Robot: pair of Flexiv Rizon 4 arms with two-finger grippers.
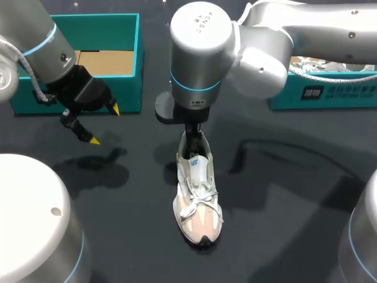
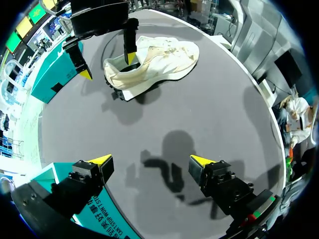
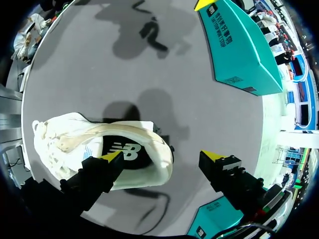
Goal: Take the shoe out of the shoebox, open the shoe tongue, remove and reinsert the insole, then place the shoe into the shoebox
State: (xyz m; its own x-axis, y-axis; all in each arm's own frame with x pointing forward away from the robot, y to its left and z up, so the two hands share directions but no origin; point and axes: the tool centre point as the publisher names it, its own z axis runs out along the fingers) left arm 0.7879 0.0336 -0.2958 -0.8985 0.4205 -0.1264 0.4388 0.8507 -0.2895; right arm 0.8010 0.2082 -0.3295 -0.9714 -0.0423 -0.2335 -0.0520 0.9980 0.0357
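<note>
A white and cream laced shoe (image 1: 198,200) lies on the dark grey tabletop (image 1: 283,224) at the centre of the head view, toe toward the lower edge and heel toward the top, well clear of the open teal cardboard shoebox (image 1: 139,59) at the upper left. My right arm comes in from the upper right and reaches past the middle, so that the right tool (image 3: 163,156) stands over the heel. Its fingers are apart. One yellow tip is over the mouth of the shoe, above the black printed insole (image 3: 127,152). The other hangs outside the heel and is not touching it. Nothing is clamped.

The left tool (image 1: 104,125) hovers at the left of the head view, just in front of the shoebox, with its fingers spread and nothing between them. A second teal box (image 1: 330,94) sits at the upper right.

The shoe is out of its box and the insole lies flat inside, so the step in hand looks like the insole work. Whether this is removal or the finish of reinsertion cannot be told.

If it is removal, the inner finger must get under the rear edge of the insole and the fingers must close on it. The left tool would then need to steady the shoe so that it does not lift with the insole.
</note>
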